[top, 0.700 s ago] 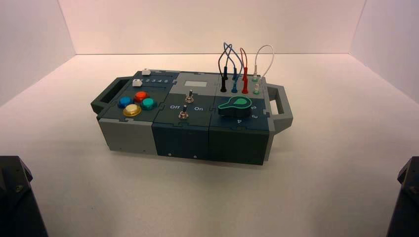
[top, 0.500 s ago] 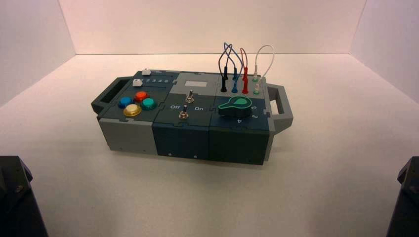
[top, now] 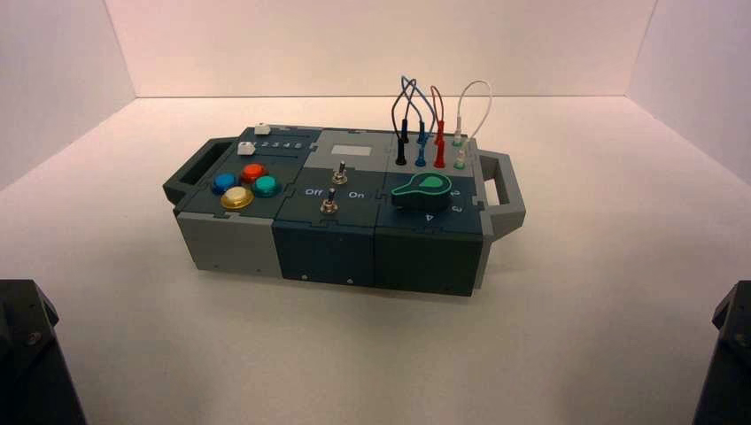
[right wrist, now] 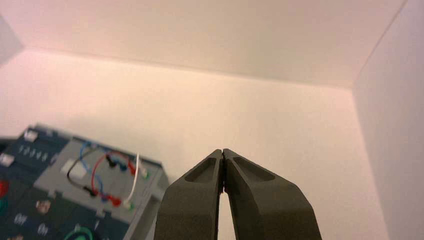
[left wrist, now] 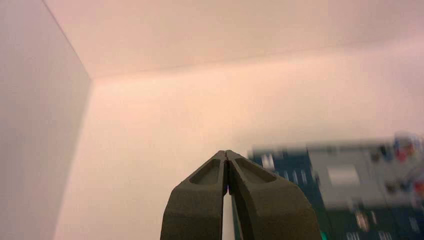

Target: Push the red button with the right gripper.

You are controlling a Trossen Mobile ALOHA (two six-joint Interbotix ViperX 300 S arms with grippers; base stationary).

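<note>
The red button (top: 253,172) sits in a cluster of coloured buttons on top of the box (top: 319,248), at the box's left end. My right gripper (right wrist: 222,150) is shut and empty. It is held in the air well short of the box, off the box's right end, with the wire corner in sight below it. My left gripper (left wrist: 226,151) is also shut and empty, off the box's left side. In the high view only the black arm bases show, in the bottom corners, the left one (top: 27,354) and the right one (top: 731,345).
Blue (top: 224,183), yellow (top: 236,198) and green (top: 266,186) buttons surround the red one. Two toggle switches (top: 339,173) stand mid-box, a green knob (top: 421,189) and plugged wires (top: 434,115) at the right end. Handles (top: 503,190) stick out at both ends. White walls enclose the table.
</note>
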